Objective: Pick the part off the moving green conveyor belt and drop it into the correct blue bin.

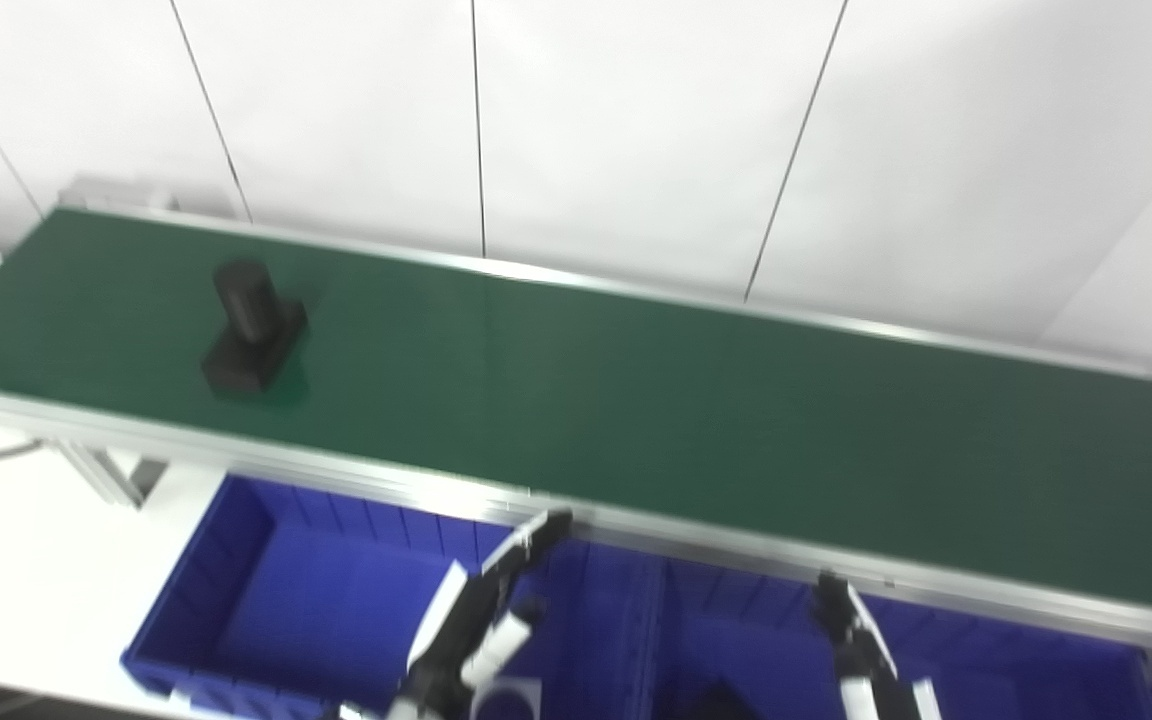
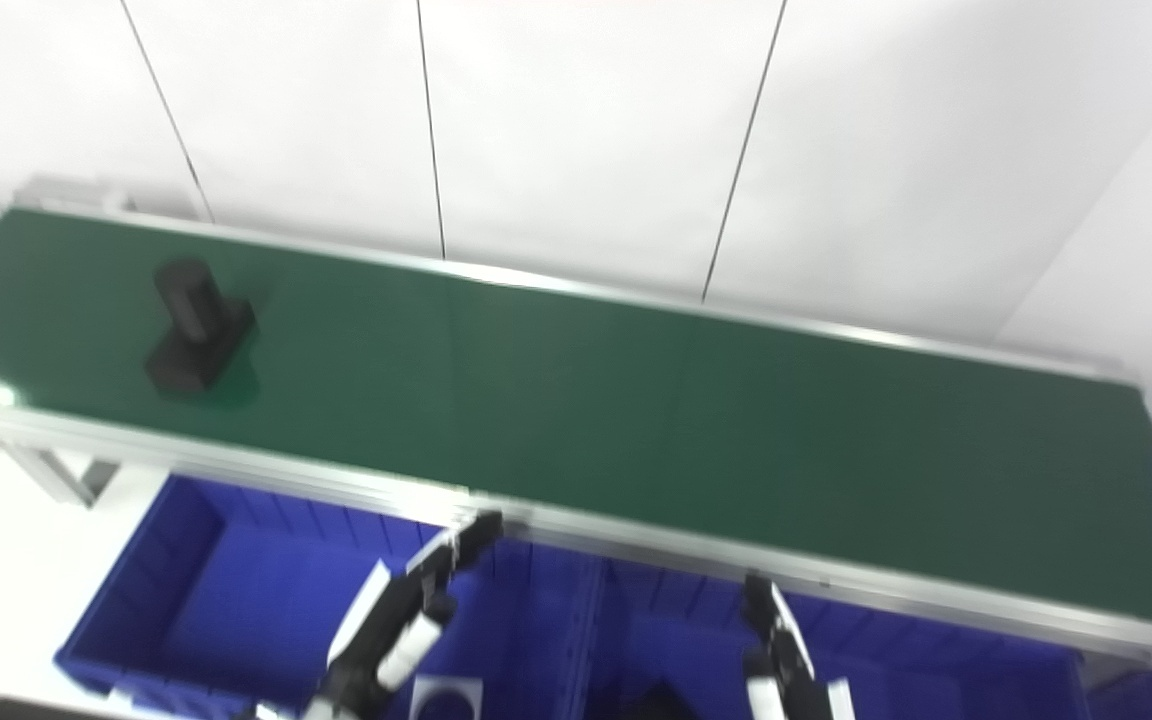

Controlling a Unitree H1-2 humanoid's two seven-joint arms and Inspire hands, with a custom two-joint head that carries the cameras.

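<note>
A black part (image 1: 251, 330), a short cylinder standing on a flat block, sits on the green conveyor belt (image 1: 636, 400) near its left end. It also shows in the right eye view (image 2: 198, 328). My left hand (image 1: 481, 625) is low over the left blue bin (image 1: 266, 600), fingers apart and pointing toward the belt's near rail, holding nothing. My right hand (image 1: 861, 645) is low over the right blue bin (image 1: 1016, 665), fingers raised and empty. Both hands are far from the part.
The belt's metal near rail (image 1: 736, 560) runs above the bins. A dark object (image 1: 721, 700) lies at the bottom of the right bin. A white square item is in the left bin. A white wall stands behind the belt.
</note>
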